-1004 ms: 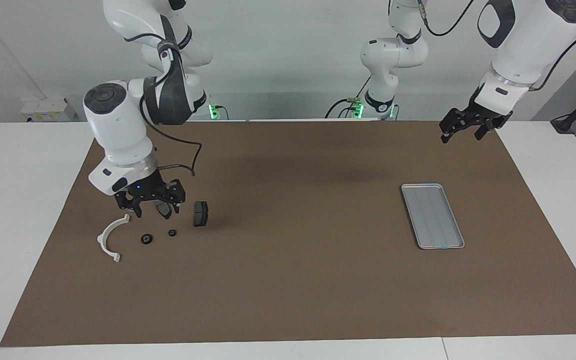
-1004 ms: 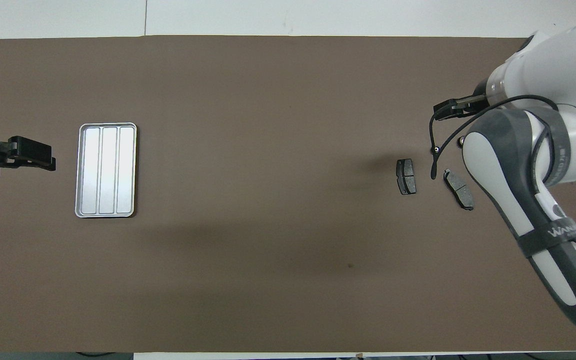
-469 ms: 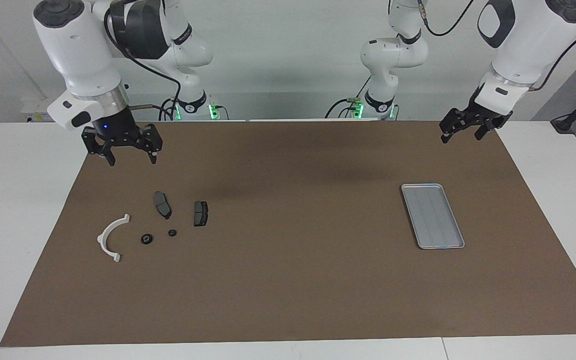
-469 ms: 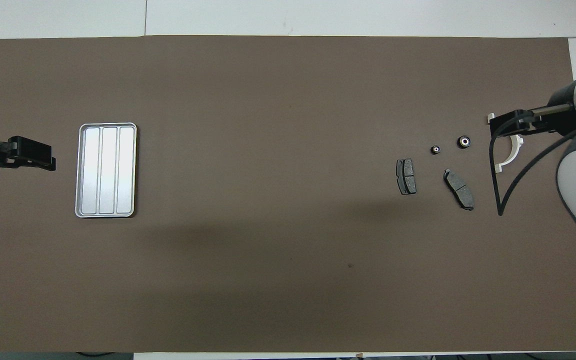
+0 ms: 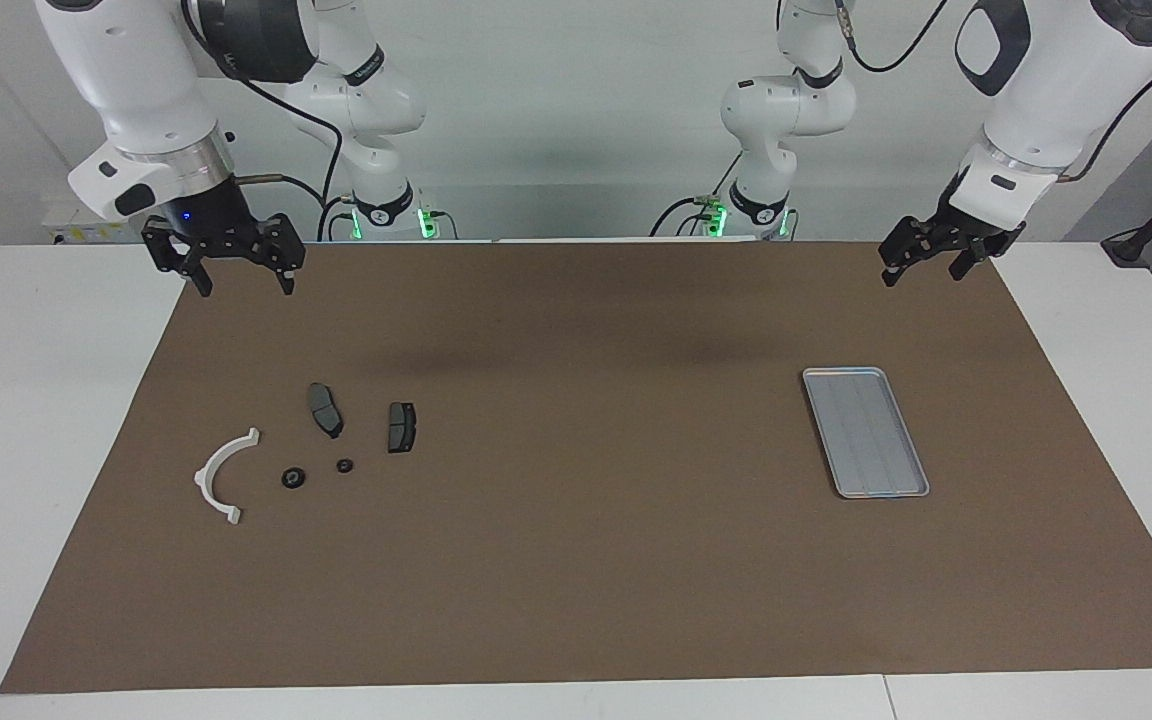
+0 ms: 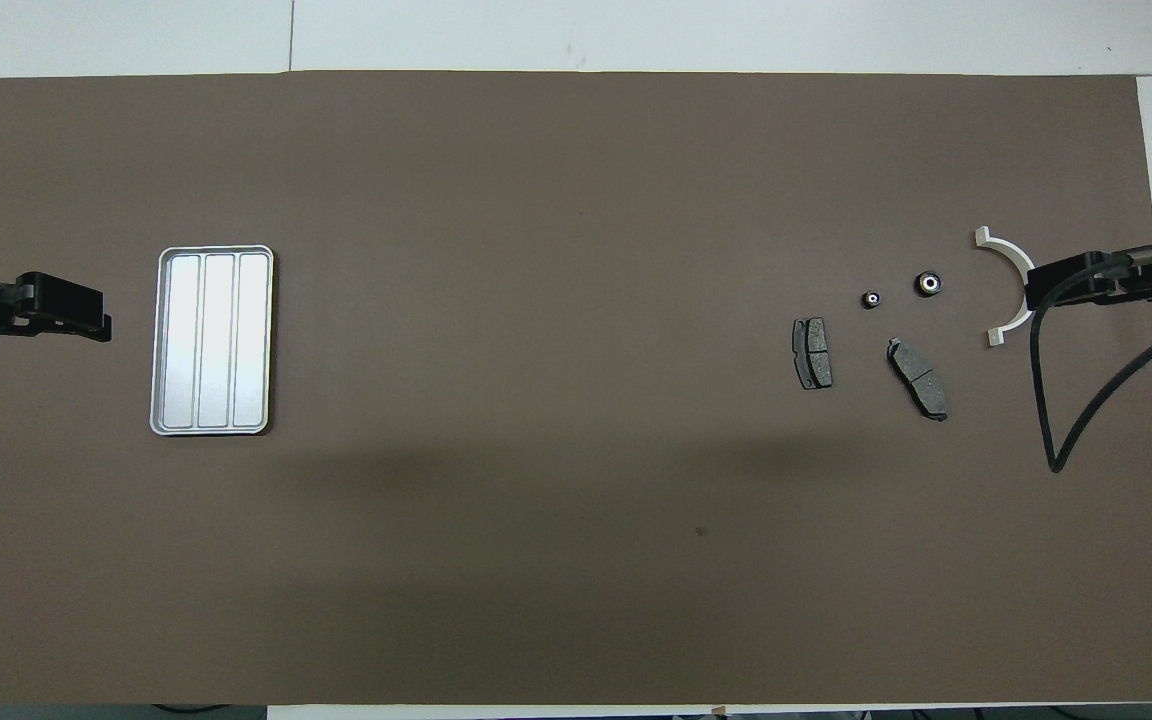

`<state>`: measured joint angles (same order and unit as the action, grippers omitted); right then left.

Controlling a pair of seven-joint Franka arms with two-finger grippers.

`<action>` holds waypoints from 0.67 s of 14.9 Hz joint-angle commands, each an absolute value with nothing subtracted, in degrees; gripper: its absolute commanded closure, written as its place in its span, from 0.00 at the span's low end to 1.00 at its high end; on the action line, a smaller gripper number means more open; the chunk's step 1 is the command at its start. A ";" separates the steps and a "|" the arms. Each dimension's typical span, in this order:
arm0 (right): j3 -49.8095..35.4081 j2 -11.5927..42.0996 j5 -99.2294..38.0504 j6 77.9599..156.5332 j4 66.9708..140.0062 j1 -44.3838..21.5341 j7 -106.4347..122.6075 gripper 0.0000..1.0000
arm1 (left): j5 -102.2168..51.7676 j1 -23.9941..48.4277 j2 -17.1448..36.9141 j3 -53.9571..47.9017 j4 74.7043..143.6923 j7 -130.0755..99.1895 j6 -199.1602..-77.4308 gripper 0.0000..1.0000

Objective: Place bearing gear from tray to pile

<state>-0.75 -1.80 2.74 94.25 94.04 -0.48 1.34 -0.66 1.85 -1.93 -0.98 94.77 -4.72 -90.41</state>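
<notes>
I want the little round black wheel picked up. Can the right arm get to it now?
Probably yes. The right tool hangs open and empty at the pile's end of the table, and the bearing gear lies in the open, apart from its neighbours.

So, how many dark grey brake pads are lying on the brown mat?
2. One dark grey brake pad lies toward the table's middle; the other brake pad lies beside it, nearer the white half-ring plastic bracket. Nothing seems to hide more.

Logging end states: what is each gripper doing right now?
Left gripper: open, holding nothing, raised at its own end of the table.
Right gripper: open, holding nothing, raised at its own end.
</notes>
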 commanded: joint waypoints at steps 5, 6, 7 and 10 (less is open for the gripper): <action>-2.63 -3.78 2.29 92.11 95.71 2.45 3.96 0.00 | 0.00 1.67 -2.55 -1.05 95.19 -4.57 -90.44 0.00; -2.64 -3.87 2.29 92.28 95.71 3.07 4.13 0.00 | 0.00 1.67 -2.55 -1.05 95.19 -4.57 -90.44 0.00; -2.64 -3.87 2.20 92.55 95.71 3.34 4.04 0.00 | 0.00 1.67 -2.55 -1.05 95.19 -4.57 -90.44 0.00; -2.72 -3.87 2.20 92.11 95.71 4.04 3.78 0.00 | 0.00 1.67 -2.55 -1.05 95.19 -4.57 -90.44 0.00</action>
<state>-1.57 -2.57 2.70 92.45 94.46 2.16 2.67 -0.66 1.85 -1.93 -0.98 94.77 -4.72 -90.41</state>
